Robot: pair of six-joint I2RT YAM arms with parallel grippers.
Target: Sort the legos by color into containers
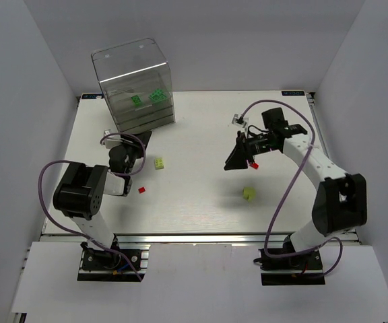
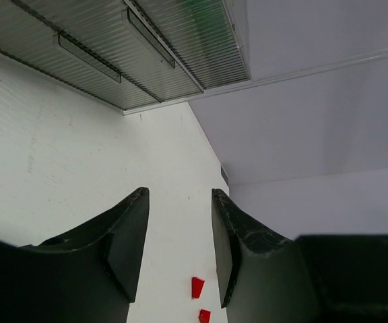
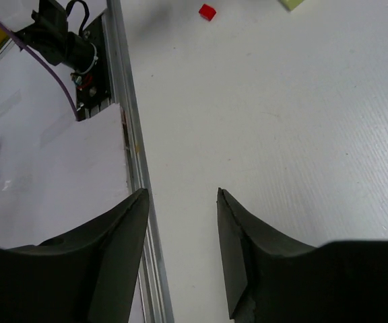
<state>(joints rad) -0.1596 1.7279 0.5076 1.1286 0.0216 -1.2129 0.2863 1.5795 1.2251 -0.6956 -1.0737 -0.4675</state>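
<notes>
The clear cabinet point(image 1: 135, 84) stands at the back left, with several green bricks point(image 1: 155, 95) inside a drawer. Its ribbed drawer fronts point(image 2: 120, 50) fill the top of the left wrist view. My left gripper point(image 1: 139, 140) is open and empty just in front of it. Two small red pieces point(image 2: 197, 287) lie on the table between its fingers point(image 2: 179, 195). My right gripper point(image 1: 234, 161) is open and empty at mid table, beside a red brick point(image 1: 253, 165). Loose on the table are a yellow-green brick point(image 1: 159, 162), a red brick point(image 1: 141, 190) and another yellow-green brick point(image 1: 248, 193).
The right wrist view looks past its open fingers point(image 3: 180, 195) to the table's near metal rail point(image 3: 130, 134), the left arm's base point(image 3: 59, 37), the red brick point(image 3: 207, 11) and a yellow-green brick point(image 3: 292, 3). White walls close in the table.
</notes>
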